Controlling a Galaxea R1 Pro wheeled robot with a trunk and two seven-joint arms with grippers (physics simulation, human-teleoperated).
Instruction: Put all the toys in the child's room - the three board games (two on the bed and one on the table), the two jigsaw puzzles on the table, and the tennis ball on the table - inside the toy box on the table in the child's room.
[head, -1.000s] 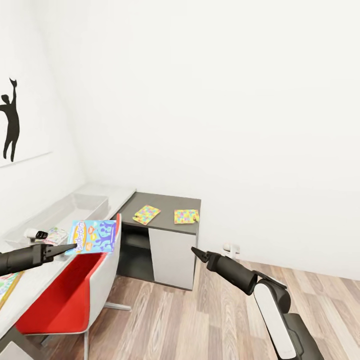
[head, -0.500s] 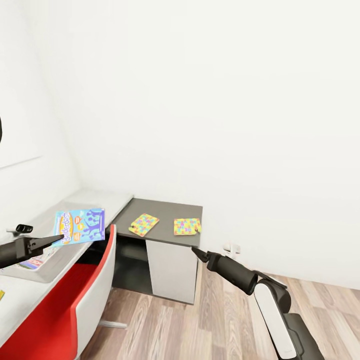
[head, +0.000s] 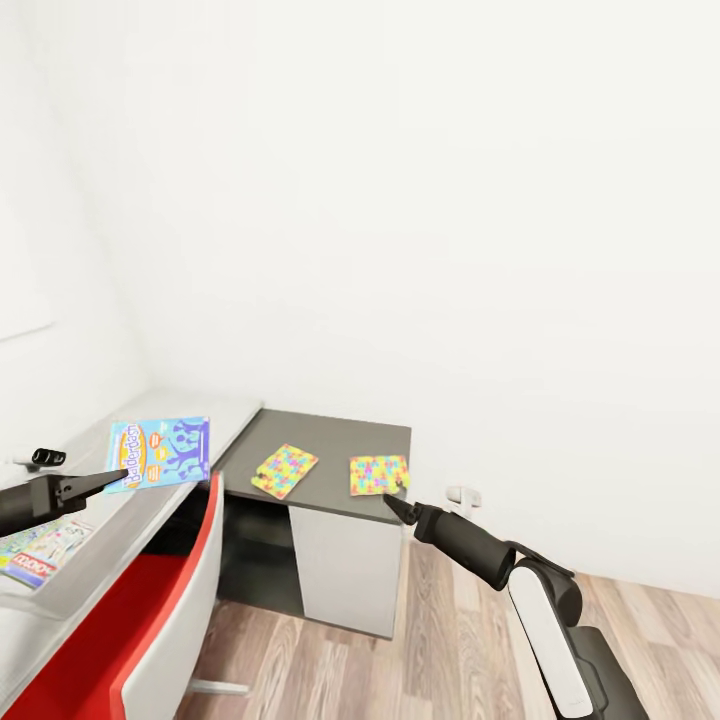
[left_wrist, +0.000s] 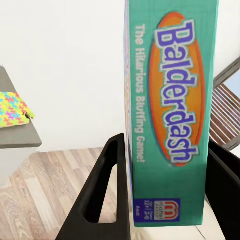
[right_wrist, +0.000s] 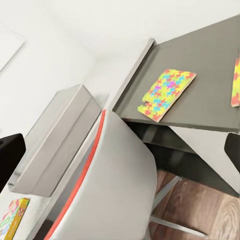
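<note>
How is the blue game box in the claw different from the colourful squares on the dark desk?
The Balderdash box is thick and printed with a title; the two jigsaw squares are thin and patchwork-coloured. The box is held up in the left claw; the squares lie flat on the dark desk section.

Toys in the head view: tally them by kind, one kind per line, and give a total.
Board games: 2, the blue Balderdash box held between the left gripper's jaws, and another game box lying flat at the picture's left edge.
Jigsaw puzzles: 2, one puzzle and the other puzzle on the dark lower desk section.
Total: 4
</note>
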